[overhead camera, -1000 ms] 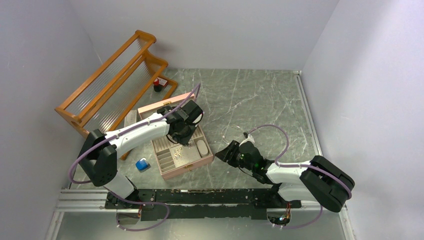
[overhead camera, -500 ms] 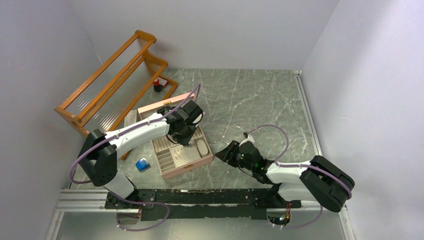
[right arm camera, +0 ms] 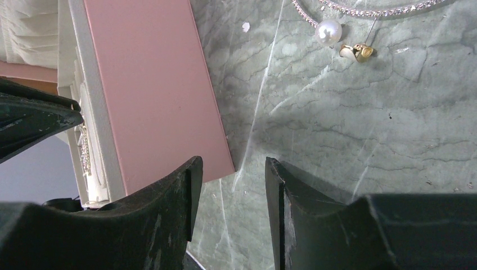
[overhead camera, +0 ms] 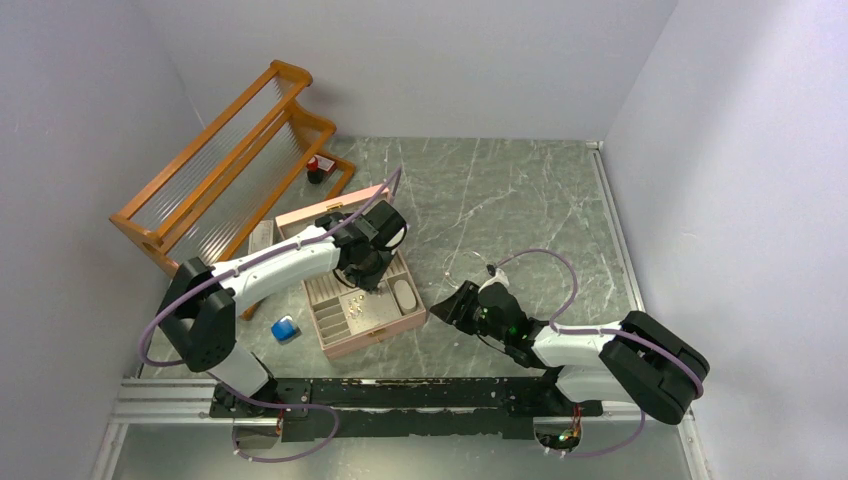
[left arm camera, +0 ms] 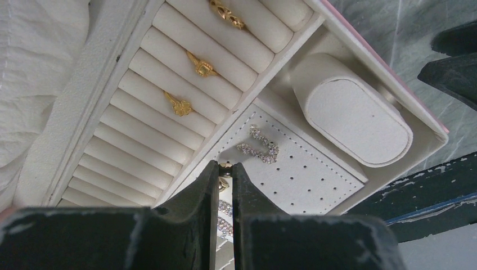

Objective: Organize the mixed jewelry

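The pink box [overhead camera: 385, 325] lies open on the table, showing its white lining [left arm camera: 315, 180]. My left gripper [overhead camera: 362, 276] hangs over it. In the left wrist view this gripper [left arm camera: 225, 169] is shut on a tiny gold piece [left arm camera: 225, 165] just above the perforated pad. A sparkly silver piece [left arm camera: 259, 149] lies on that pad, and gold rings [left arm camera: 180, 106] sit in the ring rolls. My right gripper [overhead camera: 445, 310] [right arm camera: 230, 169] stands open and empty beside the box's pink wall [right arm camera: 152, 84]. On the marble lie a pearl [right arm camera: 328, 32], a small gold piece [right arm camera: 358, 52] and a sparkly chain [right arm camera: 371, 10].
A wooden rack [overhead camera: 225, 170] stands at the back left with a small red and black object [overhead camera: 318, 168] beside it. A blue block [overhead camera: 285, 328] lies left of the box. An oval white cushion [left arm camera: 351, 115] fills the box's corner compartment. Walls close in the table.
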`<move>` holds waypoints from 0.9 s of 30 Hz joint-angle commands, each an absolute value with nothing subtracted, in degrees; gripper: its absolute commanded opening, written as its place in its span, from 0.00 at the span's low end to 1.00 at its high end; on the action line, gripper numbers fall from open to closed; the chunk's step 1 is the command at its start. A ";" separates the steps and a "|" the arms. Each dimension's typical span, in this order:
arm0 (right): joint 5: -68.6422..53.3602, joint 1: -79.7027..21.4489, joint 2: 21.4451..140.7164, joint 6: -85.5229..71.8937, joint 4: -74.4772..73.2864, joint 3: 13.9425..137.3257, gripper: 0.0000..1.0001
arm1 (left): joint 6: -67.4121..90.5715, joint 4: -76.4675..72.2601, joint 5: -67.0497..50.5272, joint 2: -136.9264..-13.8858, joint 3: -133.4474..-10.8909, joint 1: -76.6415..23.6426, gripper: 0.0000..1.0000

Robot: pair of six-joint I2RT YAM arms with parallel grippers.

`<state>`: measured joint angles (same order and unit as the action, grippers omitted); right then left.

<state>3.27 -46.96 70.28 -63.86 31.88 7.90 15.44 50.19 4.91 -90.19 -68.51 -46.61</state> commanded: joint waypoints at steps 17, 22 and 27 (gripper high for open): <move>4.03 -47.37 71.03 -63.19 33.09 8.74 0.49 | 15.45 49.30 2.86 -90.05 -68.70 -46.93 0.32; 4.30 -47.36 70.58 -63.28 33.05 8.55 0.49 | 15.77 48.29 3.28 -90.04 -68.28 -46.90 0.37; 4.14 -47.37 70.73 -63.37 33.22 8.46 0.49 | 15.99 46.51 2.02 -89.67 -67.61 -46.93 0.35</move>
